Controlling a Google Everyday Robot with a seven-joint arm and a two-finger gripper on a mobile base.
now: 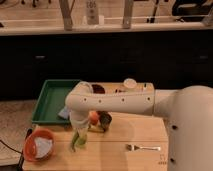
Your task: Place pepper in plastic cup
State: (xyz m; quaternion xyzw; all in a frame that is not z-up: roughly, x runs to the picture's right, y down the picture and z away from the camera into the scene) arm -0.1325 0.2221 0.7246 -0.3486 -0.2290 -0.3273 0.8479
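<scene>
While the orange bowl [28, 147] sat far left, the pepper [73, 145] hung near upright, tip low, directly under the gripper [80, 131] (whether clamped, I could not tell), the plastic cup [84, 140] apparently just right of it.

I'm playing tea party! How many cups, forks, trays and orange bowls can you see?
Cups: 2 (white cup, dark cup)
Forks: 1
Trays: 1
Orange bowls: 1
Total: 5
</scene>
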